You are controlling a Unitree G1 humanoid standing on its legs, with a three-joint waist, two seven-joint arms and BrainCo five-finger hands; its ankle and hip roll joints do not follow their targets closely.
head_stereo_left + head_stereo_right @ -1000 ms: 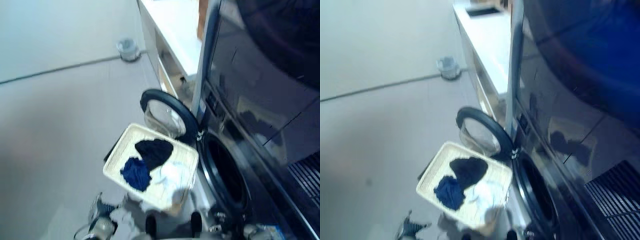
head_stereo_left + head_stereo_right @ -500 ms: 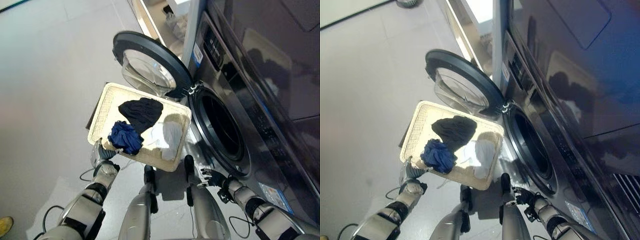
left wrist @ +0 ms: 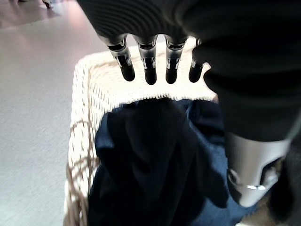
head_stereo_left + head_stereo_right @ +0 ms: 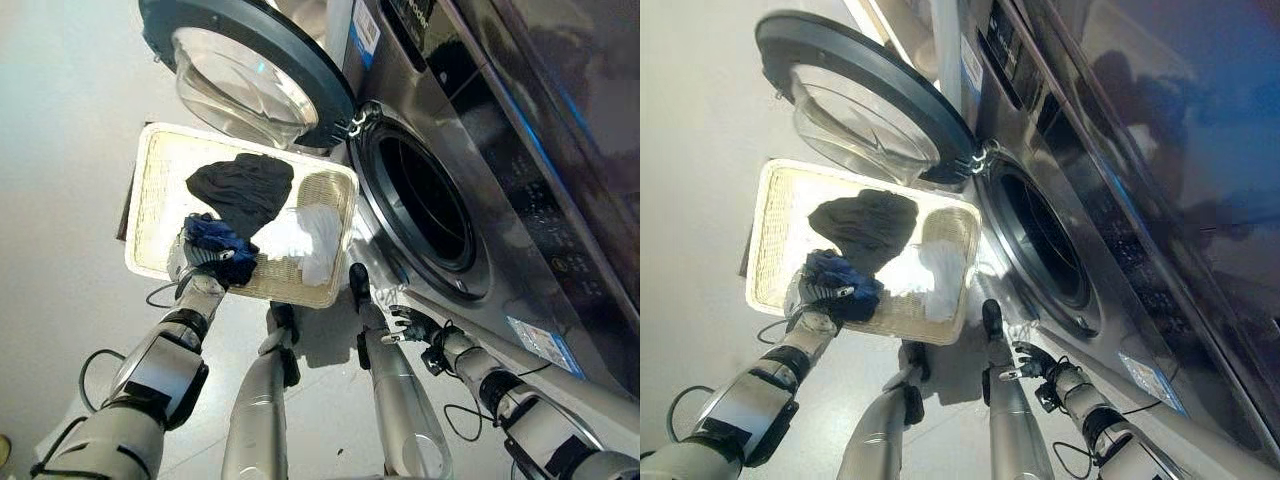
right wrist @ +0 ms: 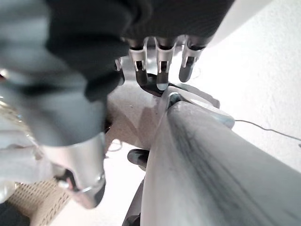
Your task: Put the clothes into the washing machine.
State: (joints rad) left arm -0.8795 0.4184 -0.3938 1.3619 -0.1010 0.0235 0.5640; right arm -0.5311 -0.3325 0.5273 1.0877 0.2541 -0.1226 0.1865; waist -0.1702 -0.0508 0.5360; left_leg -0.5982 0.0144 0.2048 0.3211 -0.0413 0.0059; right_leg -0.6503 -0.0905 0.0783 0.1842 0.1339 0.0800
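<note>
**Left hand over the blue garment, drum off to the right**

While the washing machine's door [image 4: 250, 70] stands swung wide, the left eye view shows the wicker basket [image 4: 150, 190] raised off the floor just beside the open drum [image 4: 420, 200]. Three garments lie in it: a black one [image 4: 240, 190], a white one [image 4: 300, 232] and a dark blue one [image 4: 222, 250] at the near edge. The left hand [image 4: 190, 262] sits right at that blue heap, so it is plainly the nearer hand; the drum lies to its right, past the white cloth.

From the right eye view, the right hand [image 4: 1025, 362] hangs low under the drum's rim, well apart from the basket, holding nothing.

Through the left wrist view, the fingers [image 3: 149, 66] are straight and spread above the dark blue garment, thumb [image 3: 254, 174] off to one side, nothing pinched yet. The cloth lies directly beneath the palm, bunched with no clear long axis.

Across the right wrist view, the right hand's fingers [image 5: 160, 59] hang loosely uncurled, empty.
</note>
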